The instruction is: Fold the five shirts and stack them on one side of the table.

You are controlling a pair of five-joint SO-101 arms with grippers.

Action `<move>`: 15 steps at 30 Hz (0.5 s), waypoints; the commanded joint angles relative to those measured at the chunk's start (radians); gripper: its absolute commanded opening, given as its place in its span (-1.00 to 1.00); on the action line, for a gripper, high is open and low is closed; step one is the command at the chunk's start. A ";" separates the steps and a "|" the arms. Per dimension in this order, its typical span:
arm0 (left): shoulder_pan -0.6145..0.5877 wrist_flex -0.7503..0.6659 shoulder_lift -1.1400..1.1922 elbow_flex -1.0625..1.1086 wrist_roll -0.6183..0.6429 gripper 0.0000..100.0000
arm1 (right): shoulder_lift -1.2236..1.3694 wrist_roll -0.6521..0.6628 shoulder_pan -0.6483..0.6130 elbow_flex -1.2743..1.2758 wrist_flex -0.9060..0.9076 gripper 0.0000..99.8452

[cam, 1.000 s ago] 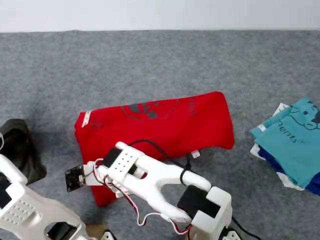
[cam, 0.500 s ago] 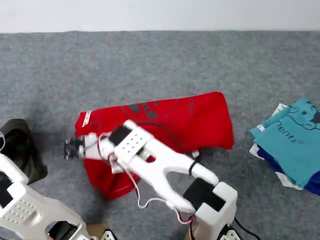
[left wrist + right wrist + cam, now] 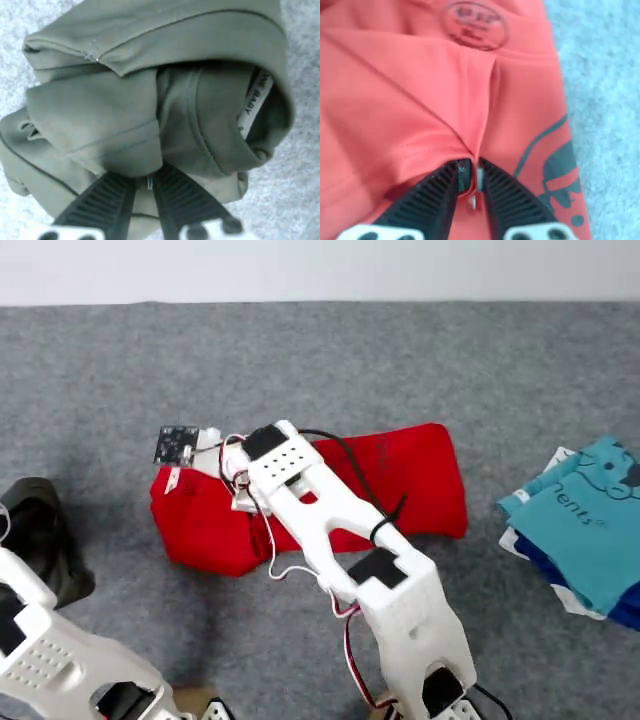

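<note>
Red shirt (image 3: 410, 480): lies partly folded in the middle of the table (image 3: 420, 360).
Right claw (image 3: 469, 181): I pinch a fold of its cloth.
Left claw (image 3: 145, 182): I grip the olive shirt (image 3: 150, 100) at the table's left side.
Teal shirt (image 3: 590, 525): folded, topping the stack (image 3: 625, 610) at right.

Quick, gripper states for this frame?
Left gripper: closed, pinching the crumpled olive-green fabric shirt.
Right gripper: closed, pinching a fold of the red printed fabric shirt.
</note>
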 commanded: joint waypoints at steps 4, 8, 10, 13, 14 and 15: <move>-0.008 -0.006 -0.005 -0.031 -0.005 -0.99 | 0.076 -0.183 0.048 -0.203 -0.001 -0.43; -0.008 -0.006 -0.005 -0.031 -0.005 -0.99 | 0.125 -0.184 0.074 -0.262 0.033 -0.50; -0.008 -0.006 -0.005 -0.031 -0.005 -0.99 | 0.117 -0.184 0.074 -0.313 0.122 -0.53; -0.008 -0.006 -0.005 -0.031 -0.005 -0.99 | 0.093 -0.181 0.073 -0.393 0.278 -0.61; -0.008 -0.006 -0.005 -0.031 -0.005 -0.99 | 0.084 -0.181 0.073 -0.417 0.328 -0.66; -0.008 -0.006 -0.005 -0.031 -0.005 -0.99 | 0.073 -0.181 0.073 -0.439 0.380 -0.71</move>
